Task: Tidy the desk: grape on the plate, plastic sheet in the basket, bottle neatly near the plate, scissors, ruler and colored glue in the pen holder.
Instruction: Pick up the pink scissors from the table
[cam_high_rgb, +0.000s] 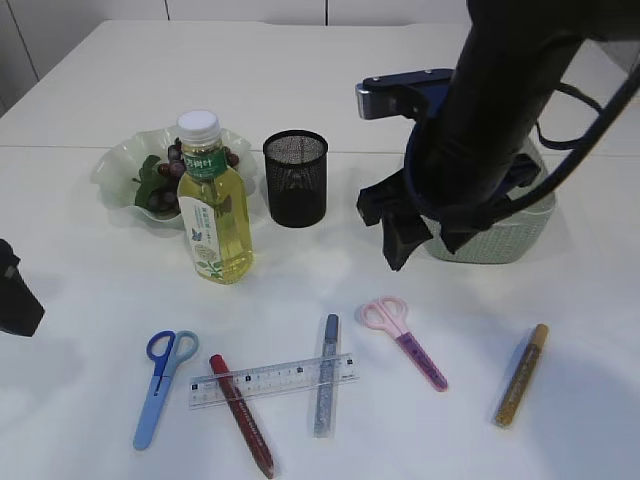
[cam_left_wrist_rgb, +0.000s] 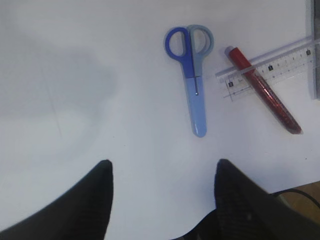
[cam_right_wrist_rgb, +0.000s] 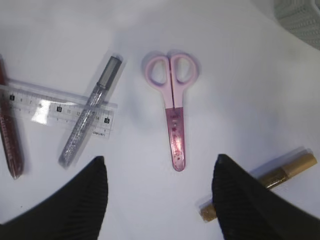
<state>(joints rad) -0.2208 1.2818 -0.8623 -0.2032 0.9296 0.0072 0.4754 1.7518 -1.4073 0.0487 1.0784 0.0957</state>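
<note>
The grapes (cam_high_rgb: 165, 180) lay on the pale green plate (cam_high_rgb: 118, 168) at the back left of the white bench (cam_high_rgb: 80, 90), and the bottle (cam_high_rgb: 211, 205) of yellow liquid stood upright just in front of the plate, partly hiding it. The black mesh pen holder (cam_high_rgb: 295, 177) stood to the right of the bottle, near it but apart. Further right, the pale basket (cam_high_rgb: 510, 235) sat largely hidden behind the right arm.

Along the front of the bench lay the loose items. The blue scissors (cam_left_wrist_rgb: 192, 80) lay closed at the left. Beside them the clear ruler (cam_high_rgb: 275, 379) lay across the red glue pen (cam_high_rgb: 241, 413), with the silver glue pen (cam_right_wrist_rgb: 89, 112) lying under the ruler's right end. The pink scissors (cam_right_wrist_rgb: 172, 102) lay closed to the right of that, and the gold glue pen (cam_high_rgb: 521, 375) lay apart at the far right.

The left claw (cam_left_wrist_rgb: 162, 192) hung spread wide above bare bench, short of the blue scissors' tip, gripping nothing. The right claw (cam_right_wrist_rgb: 160, 192) was likewise spread wide and held nothing, poised over the tip of the pink scissors.
</note>
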